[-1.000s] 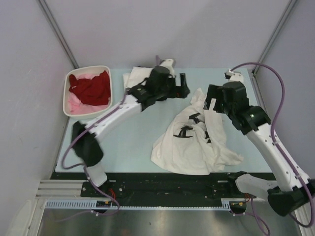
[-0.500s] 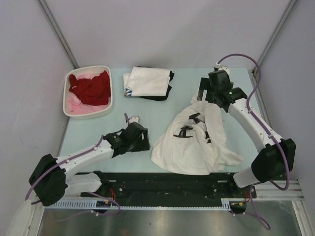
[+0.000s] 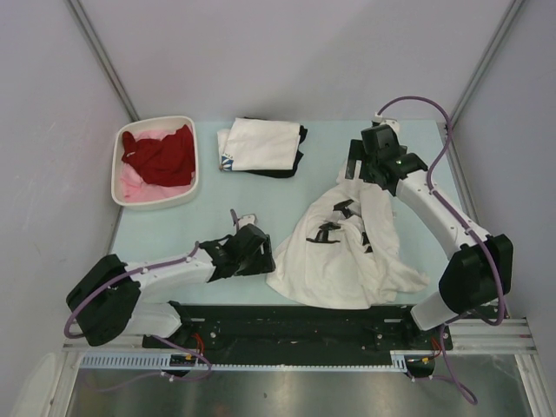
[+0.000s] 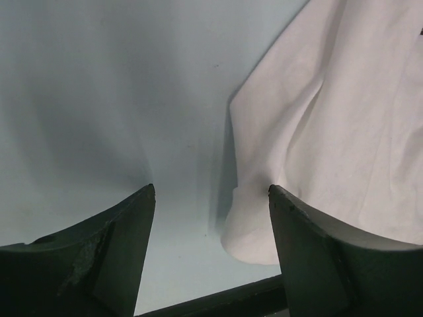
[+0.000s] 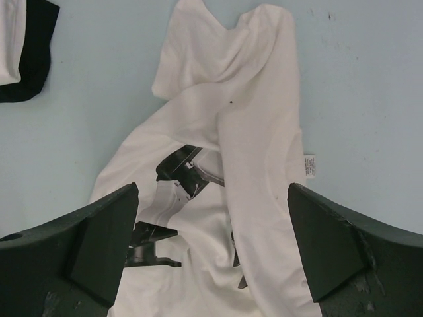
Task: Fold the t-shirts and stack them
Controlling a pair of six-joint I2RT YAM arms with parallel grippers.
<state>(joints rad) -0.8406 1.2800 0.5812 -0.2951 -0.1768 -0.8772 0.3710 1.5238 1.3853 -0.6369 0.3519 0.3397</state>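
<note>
A crumpled cream-white t-shirt (image 3: 347,252) with a black print lies at the centre right of the table. My left gripper (image 3: 263,254) is open and low at its near left edge. In the left wrist view the shirt's rounded hem corner (image 4: 264,224) lies between the fingers, close to the right fingertip (image 4: 291,218). My right gripper (image 3: 354,167) is open above the shirt's far end. The right wrist view shows the shirt (image 5: 258,132) below the wide-open jaws, empty. A folded stack (image 3: 261,145), white on black, lies at the back.
A white oval basin (image 3: 115,174) at the back left holds a dark red shirt (image 3: 161,156) and a pink one (image 3: 130,184). The black front rail (image 3: 287,317) runs just below the shirt. A corner of the stack (image 5: 23,46) shows in the right wrist view.
My left arm has swung from the folded stack at the back down to the shirt's near left edge. My right arm has moved back over the shirt's far end.
</note>
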